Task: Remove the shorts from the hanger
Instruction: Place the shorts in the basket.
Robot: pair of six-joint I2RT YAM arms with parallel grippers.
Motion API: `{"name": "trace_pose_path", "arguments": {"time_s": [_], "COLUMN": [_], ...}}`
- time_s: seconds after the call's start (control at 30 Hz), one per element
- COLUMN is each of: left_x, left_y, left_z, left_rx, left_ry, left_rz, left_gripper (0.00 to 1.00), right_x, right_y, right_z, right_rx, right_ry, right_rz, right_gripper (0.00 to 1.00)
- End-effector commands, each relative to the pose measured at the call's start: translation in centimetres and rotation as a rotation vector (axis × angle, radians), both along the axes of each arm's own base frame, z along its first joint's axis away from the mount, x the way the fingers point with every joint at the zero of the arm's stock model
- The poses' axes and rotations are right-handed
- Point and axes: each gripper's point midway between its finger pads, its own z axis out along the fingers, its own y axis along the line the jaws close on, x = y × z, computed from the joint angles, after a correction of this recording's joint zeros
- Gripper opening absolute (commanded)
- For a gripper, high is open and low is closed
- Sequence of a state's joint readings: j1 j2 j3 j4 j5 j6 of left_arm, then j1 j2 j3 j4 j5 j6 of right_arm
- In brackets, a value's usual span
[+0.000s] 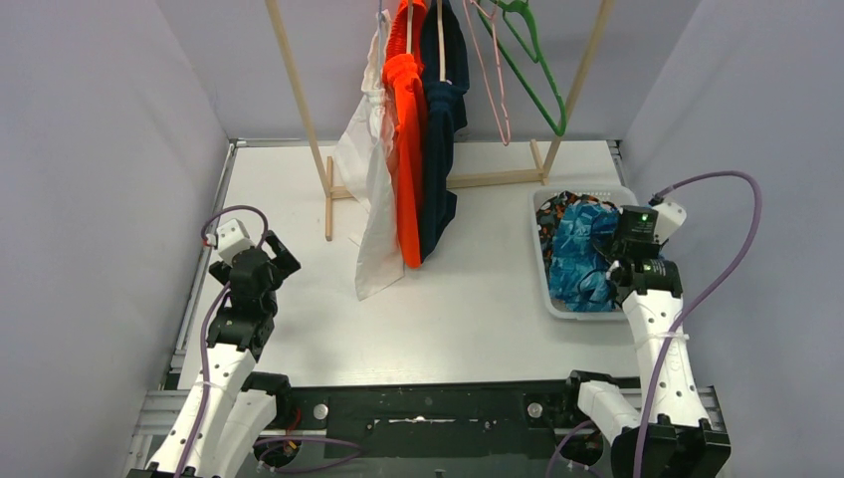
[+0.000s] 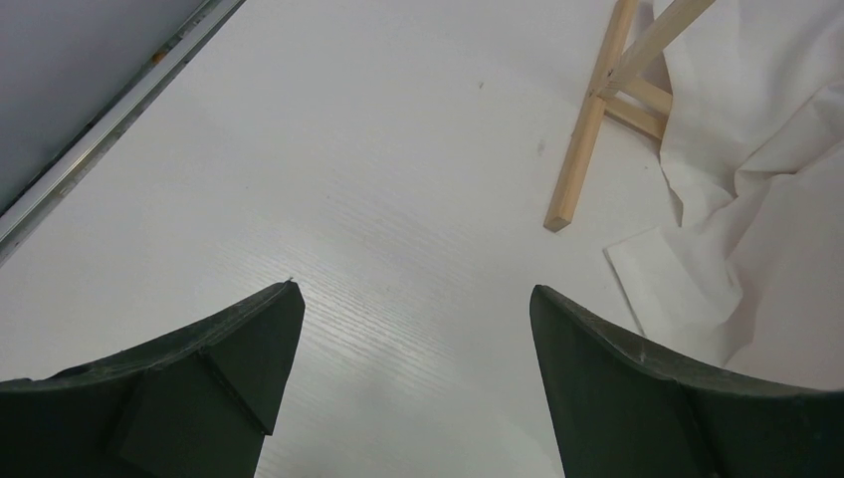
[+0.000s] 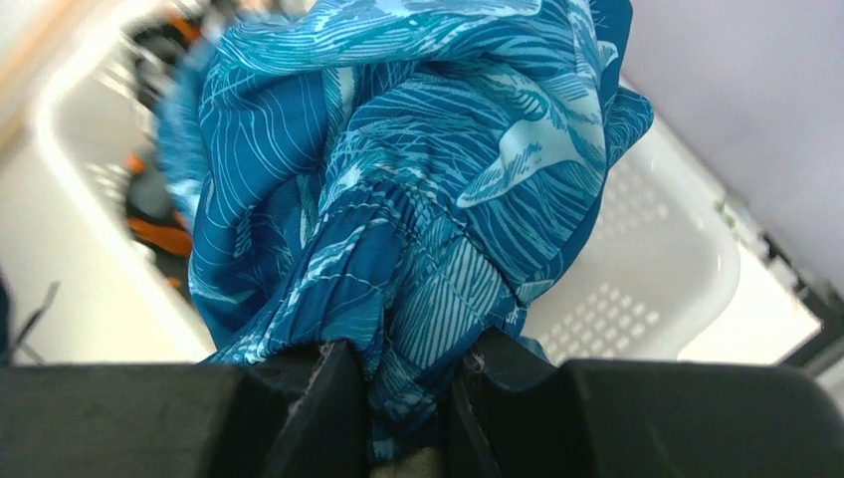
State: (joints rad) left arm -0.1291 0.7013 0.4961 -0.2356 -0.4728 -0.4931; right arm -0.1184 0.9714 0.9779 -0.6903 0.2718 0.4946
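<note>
Right hand [image 3: 403,383] clamped on blue shorts [image 3: 398,179], directly above the basket [image 3: 647,289] by the tabletop's right edge.
Left hand [image 2: 415,291], spread and empty, is the nearer one to the white shorts [image 1: 373,199] hanging lengthwise at the back.

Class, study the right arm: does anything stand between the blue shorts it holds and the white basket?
Nothing visible does. The blue shorts, pinched between the right fingers, hang over the basket. Its bare floor shows beside them, and the camouflage pair lies toward its far side.
</note>
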Motion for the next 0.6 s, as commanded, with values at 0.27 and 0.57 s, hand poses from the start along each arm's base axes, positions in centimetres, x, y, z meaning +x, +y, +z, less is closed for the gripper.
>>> {"name": "trace_pose_path", "arguments": {"time_s": [0.27, 0.57], "left_x": [0.8, 0.8], "left_y": [-0.4, -0.5], "left_z": [1.8, 1.8], "left_rx": [-0.016, -0.021], "left_ry": [-0.072, -0.074], "left_rz": [-0.021, -0.027], "left_gripper": [0.85, 0.85], "right_x": [-1.7, -2.8], "right_y": [-0.8, -2.9], "right_z": [-9.8, -13.5], "right_rx": [0.116, 0.105], "right_ry": [0.188, 0.303], "right_rz": [-0.139, -0.223], "right_gripper": [0.04, 0.06]}}
